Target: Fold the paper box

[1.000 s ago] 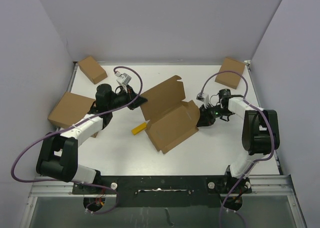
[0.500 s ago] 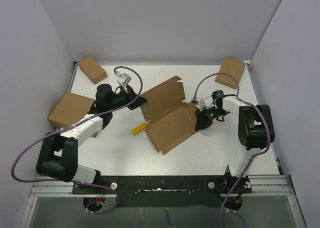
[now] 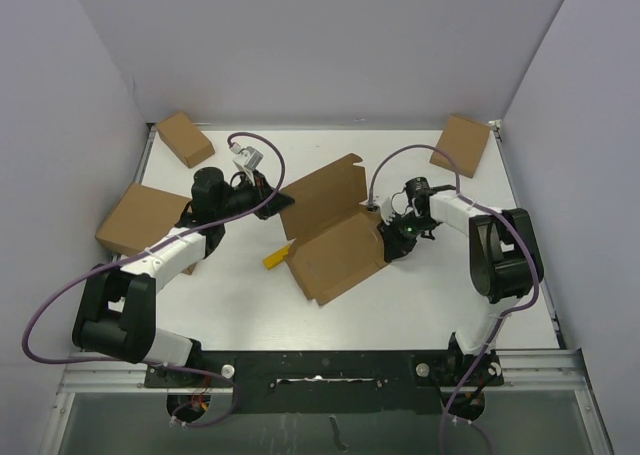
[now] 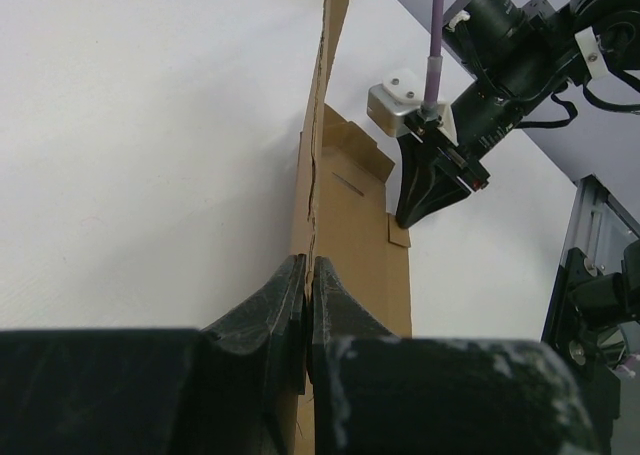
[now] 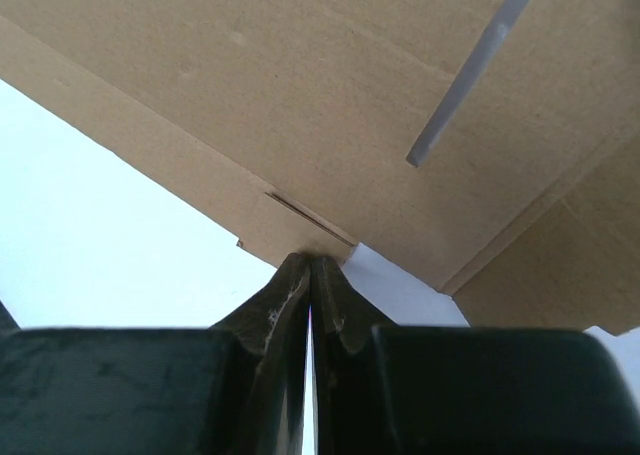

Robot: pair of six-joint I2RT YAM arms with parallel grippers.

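The paper box (image 3: 338,247) lies open in the middle of the table, brown cardboard, its lid panel (image 3: 325,188) raised toward the back. My left gripper (image 3: 283,203) is shut on the left edge of that panel; in the left wrist view the jaws (image 4: 308,275) pinch the thin cardboard edge (image 4: 318,145). My right gripper (image 3: 386,248) is shut and its tips press against the box's right side flap. In the right wrist view the closed fingertips (image 5: 312,262) touch the cardboard edge (image 5: 300,220), with nothing between them. The right gripper also shows in the left wrist view (image 4: 421,213).
A small yellow block (image 3: 281,256) lies against the box's left front side. Closed cardboard boxes sit at the back left (image 3: 185,138), the left edge (image 3: 140,220) and the back right (image 3: 462,144). Walls enclose the table on three sides.
My right gripper has moved left against the box's right side, pushing the side flap inward and the box slightly left. The left gripper has kept its hold.
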